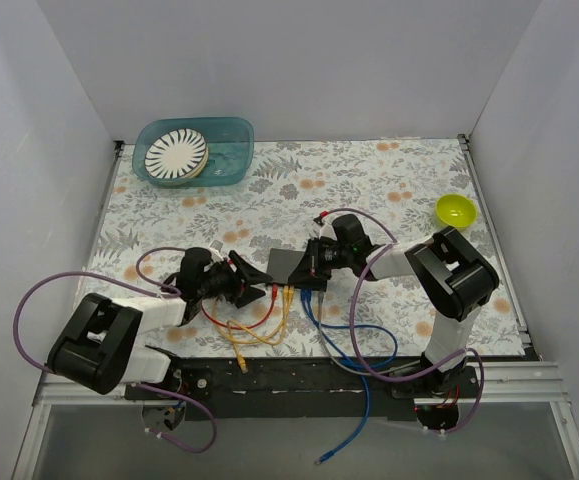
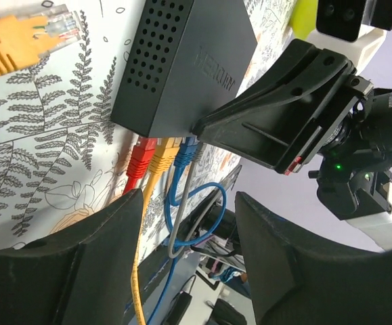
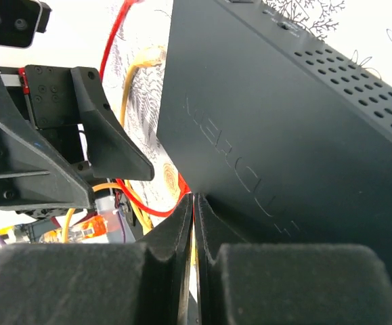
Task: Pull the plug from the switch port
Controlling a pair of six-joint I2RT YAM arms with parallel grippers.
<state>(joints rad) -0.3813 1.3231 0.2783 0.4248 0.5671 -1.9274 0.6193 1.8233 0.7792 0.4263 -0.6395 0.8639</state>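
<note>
Switch [image 2: 182,61] holds red, yellow and blue plugs [image 2: 162,152], right gripper [image 3: 194,203] pinched closed against its top, left gripper [image 2: 189,198] spread apart nearby.

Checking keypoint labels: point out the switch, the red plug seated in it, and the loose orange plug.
switch [image 2: 212,47]: left wrist view, on its logo face.
red plug [image 2: 139,160]: left wrist view, on its boot just outside the port.
loose orange plug [image 2: 13,44]: left wrist view, on its ribbed boot.
</note>
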